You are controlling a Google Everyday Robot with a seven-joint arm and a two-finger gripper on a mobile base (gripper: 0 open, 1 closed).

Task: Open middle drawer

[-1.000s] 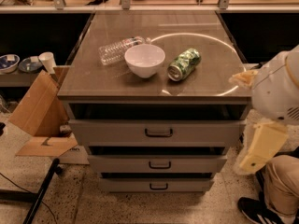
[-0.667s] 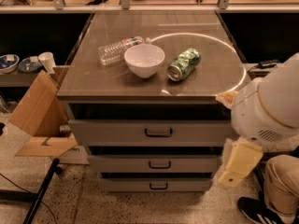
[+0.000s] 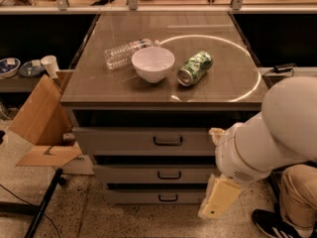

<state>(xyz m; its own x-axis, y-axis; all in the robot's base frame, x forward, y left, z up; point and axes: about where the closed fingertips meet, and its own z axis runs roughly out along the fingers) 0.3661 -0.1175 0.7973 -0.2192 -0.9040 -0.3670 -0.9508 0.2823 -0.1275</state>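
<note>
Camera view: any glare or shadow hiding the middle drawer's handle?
Camera view: no; ring-shaped glare sits on the countertop only; the middle drawer has shadow above it, handle readable; the gripper hangs low right, off the drawers' right end.

Grey middle drawer (image 3: 126, 174), dark handle (image 3: 169, 175); cream claw (image 3: 218, 201) below its right end; white bowl (image 3: 153, 63), green can (image 3: 194, 68).

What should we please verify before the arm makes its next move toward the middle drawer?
1. Middle drawer shut, awaiting pull: ok.
2. Its handle visible, unobstructed: ok.
3. Claw at handle: not ok; it hangs low, right of the handle, apart from it.
4. Cardboard box left of cabinet, outside drawer's path: ok.
5. Bowl and can sit back from the cabinet's front edge: ok.
</note>
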